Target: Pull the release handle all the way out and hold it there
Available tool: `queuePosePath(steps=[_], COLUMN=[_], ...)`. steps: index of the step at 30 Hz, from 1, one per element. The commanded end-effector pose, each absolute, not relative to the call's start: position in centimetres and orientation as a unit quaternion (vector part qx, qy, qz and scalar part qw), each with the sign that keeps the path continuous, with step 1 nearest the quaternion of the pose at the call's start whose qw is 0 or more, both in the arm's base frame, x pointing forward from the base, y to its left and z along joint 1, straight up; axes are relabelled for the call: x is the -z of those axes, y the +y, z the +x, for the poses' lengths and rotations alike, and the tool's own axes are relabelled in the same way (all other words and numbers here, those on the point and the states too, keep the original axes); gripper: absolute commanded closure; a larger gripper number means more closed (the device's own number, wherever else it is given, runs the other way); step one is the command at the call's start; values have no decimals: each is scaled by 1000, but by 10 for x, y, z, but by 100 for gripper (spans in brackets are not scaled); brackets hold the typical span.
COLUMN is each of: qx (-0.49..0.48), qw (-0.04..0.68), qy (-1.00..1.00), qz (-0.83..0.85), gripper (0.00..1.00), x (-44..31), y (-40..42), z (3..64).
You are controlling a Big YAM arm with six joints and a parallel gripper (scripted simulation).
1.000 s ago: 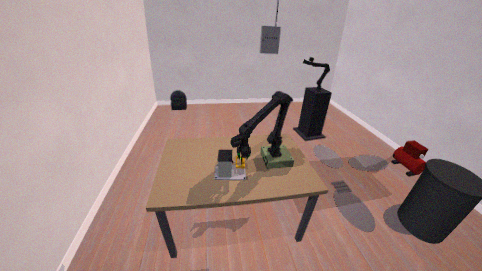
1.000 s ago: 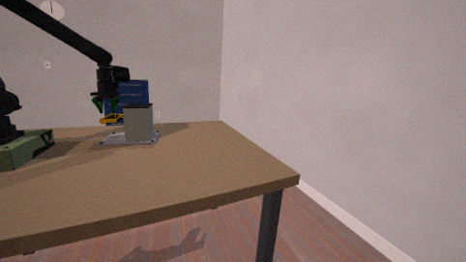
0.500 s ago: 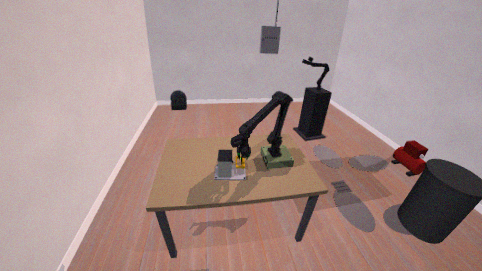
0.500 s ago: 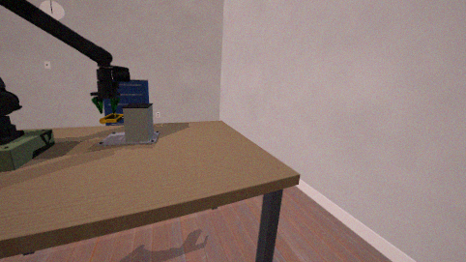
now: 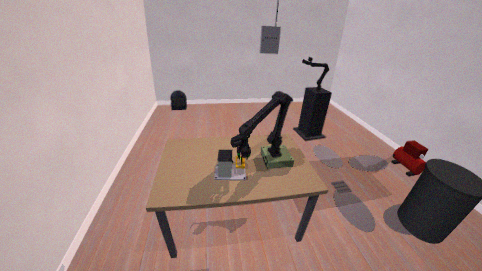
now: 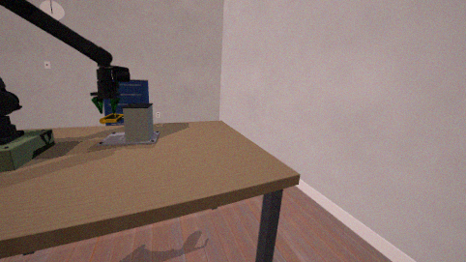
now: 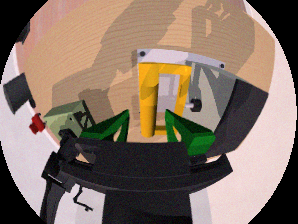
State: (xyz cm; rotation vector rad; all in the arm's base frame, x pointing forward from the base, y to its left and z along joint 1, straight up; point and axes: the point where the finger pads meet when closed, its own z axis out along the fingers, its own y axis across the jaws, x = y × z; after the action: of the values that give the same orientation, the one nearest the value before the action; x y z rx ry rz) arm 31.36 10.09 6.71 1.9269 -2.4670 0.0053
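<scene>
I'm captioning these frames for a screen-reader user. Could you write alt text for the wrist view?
The hand hangs half open just over a yellow loop-shaped release handle, its two green fingers flanking the handle's near end without clearly gripping it. The handle sticks out from a grey housing on a light base plate, bolted to a tan table.

Top view looks down from afar, exterior sits low beside the table, wrist close.

— Hidden from the wrist view?
— A bit of the near end of the yellow handle, behind the right finger.
— Cut off outside?
— Arm and green base, at left edge.
</scene>
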Motion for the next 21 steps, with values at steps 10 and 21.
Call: queuePosePath(steps=[10, 21], qx=[-1, 0], qw=[4, 5], qy=[-783, -783], qz=[622, 622], gripper=[48, 48], x=[-62, -62], y=[106, 106], z=[319, 319])
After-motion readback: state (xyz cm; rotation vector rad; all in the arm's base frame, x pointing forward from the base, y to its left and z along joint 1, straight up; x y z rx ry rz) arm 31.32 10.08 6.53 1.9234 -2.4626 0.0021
